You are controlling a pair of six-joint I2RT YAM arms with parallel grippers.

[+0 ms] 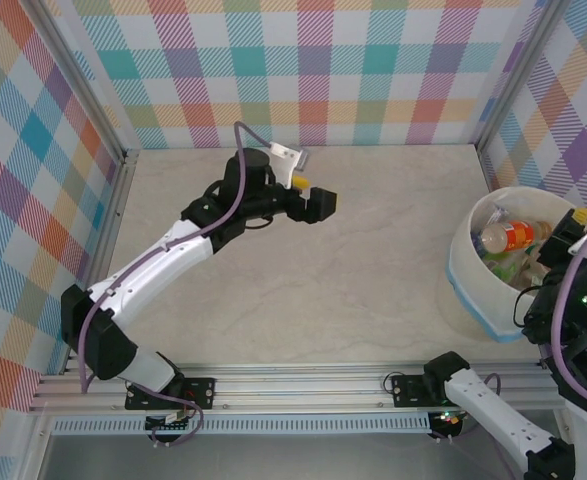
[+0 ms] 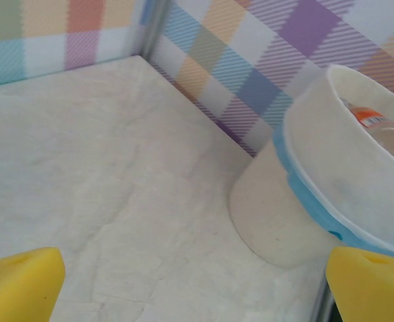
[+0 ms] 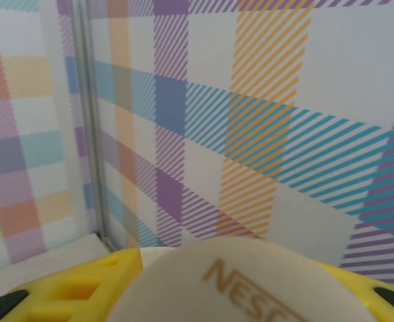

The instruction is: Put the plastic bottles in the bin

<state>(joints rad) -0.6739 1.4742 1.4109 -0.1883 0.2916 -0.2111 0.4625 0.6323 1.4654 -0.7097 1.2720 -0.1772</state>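
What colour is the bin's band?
The band is light blue; left wrist view shows it best.

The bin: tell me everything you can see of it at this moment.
The bin is a large round cream-white tub, plastic by its look, with a light blue band around the middle of its outside. It stands open on the table near the right wall, holding several plastic bottles, one orange-labelled. The right arm overlaps its right side from above.
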